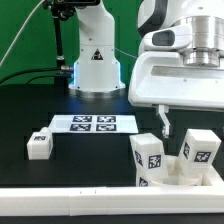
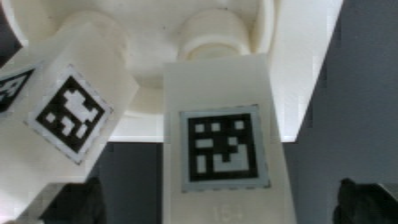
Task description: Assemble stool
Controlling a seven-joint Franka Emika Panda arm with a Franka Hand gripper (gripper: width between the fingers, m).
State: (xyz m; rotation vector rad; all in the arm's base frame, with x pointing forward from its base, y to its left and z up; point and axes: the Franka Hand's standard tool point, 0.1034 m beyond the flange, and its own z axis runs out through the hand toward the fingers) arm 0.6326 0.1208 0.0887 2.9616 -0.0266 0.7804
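**Open jaws hanging over a part-built white stool**

Black counter (image 1: pixel 25 115) spreading across the exterior view, edged along the near side by a long white border rail (image 1: pixel 90 200). White arm (image 1: pixel 185 70) filling the upper part of the exterior view's right and reaching down toward the counter.

Directly below it, low on the exterior view's right, the stool (image 1: pixel 182 172): a white seat lying on the counter with two blocky legs standing upright in it. First leg (image 1: pixel 147 155) toward the exterior view's left, second leg (image 1: pixel 198 150) toward its right, each carrying a black-and-white square tag.

Further back, near the middle of the counter, the marker board (image 1: pixel 92 123), flat and thin. Toward the exterior view's left, well apart from the stool, a loose leg (image 1: pixel 39 145) lying alone on the counter.

Smallest of all, one finger (image 1: pixel 163 122) pointing down, above the stool and between its two upright legs. Jaws spread wide, gripping nothing. In the wrist view, dark fingertips (image 2: pixel 50 205) far apart, with a tagged middle leg (image 2: pixel 222 140) lined up between them and a gap on either side. Cannot tell which of the two upright legs.
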